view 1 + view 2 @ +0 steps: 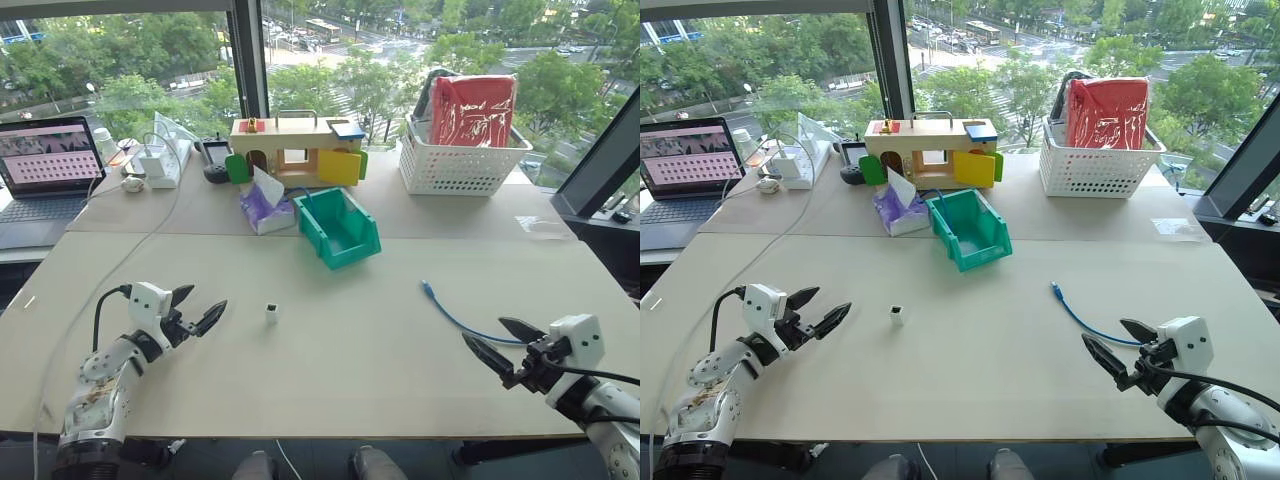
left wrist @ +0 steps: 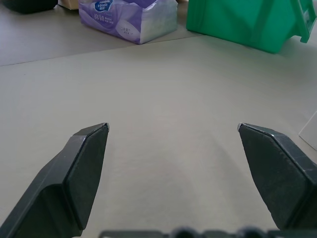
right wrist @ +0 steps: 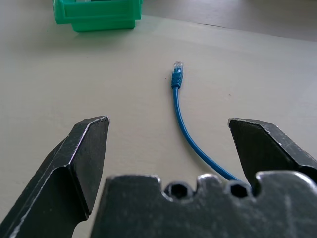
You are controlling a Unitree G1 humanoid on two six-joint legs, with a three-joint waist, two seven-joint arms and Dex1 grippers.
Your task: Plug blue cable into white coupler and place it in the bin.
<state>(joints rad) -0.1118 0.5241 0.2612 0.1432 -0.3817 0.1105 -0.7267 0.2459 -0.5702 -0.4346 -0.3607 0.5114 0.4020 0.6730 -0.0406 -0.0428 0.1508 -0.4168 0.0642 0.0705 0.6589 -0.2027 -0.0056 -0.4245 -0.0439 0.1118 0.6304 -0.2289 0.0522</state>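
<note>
The bin (image 1: 338, 228) sits on the bench (image 1: 330, 370) toward the far middle, its sloped front lip turned toward the near right, and its inside looks bare. Just beside it on the left lies a purple tissue box (image 1: 262, 209) with a white sheet poking up. Farther right, a white lattice basket (image 1: 455, 165) holds a red bag (image 1: 472, 110). The white coupler (image 1: 271, 313) stands alone on the near bench, just right of the left pincer (image 1: 200, 308), which is released with fingers spread and nothing between them. The blue cable (image 1: 455, 318) lies curved on the right, its clear plug toward the bin, its near end running under the right pincer (image 1: 505, 340), likewise released and empty.
</note>
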